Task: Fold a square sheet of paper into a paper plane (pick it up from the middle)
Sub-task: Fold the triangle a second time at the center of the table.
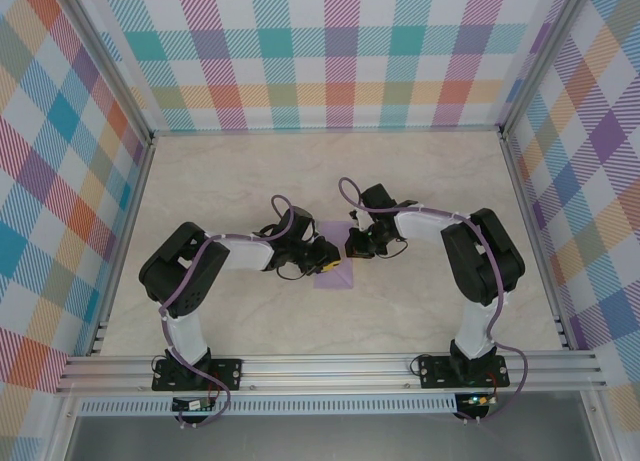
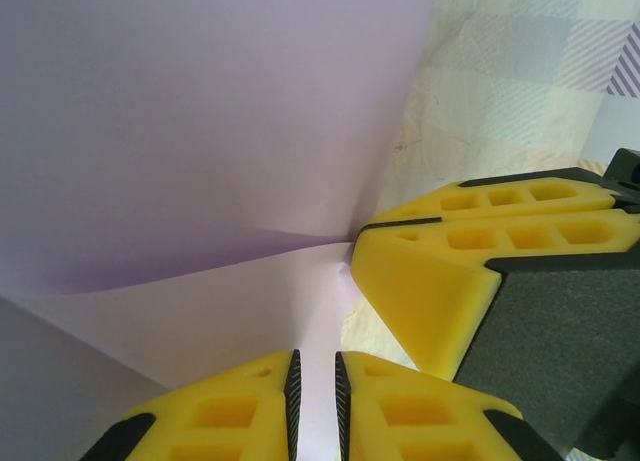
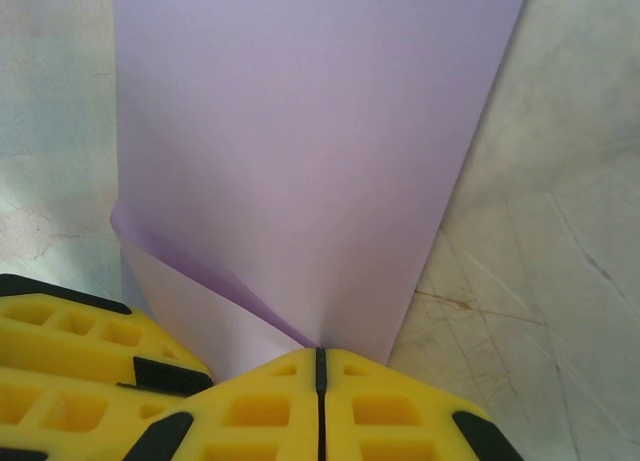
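My R gripper (image 3: 320,353) is clamped on the sheet (image 3: 310,131) edge, that edge curled up off the table (image 3: 540,281). My L gripper (image 2: 315,359) is open a slit over the sheet. Sheet sits mid-table.

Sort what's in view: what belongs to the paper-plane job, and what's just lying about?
Job: square sheet of paper, left end effector, right end effector.
Just surroundings: table, plaid walls, aluminium frame.

Top camera looks down from behind on the whole table (image 1: 420,181); both wrist cameras press close over the same lavender sheet (image 3: 300,131).
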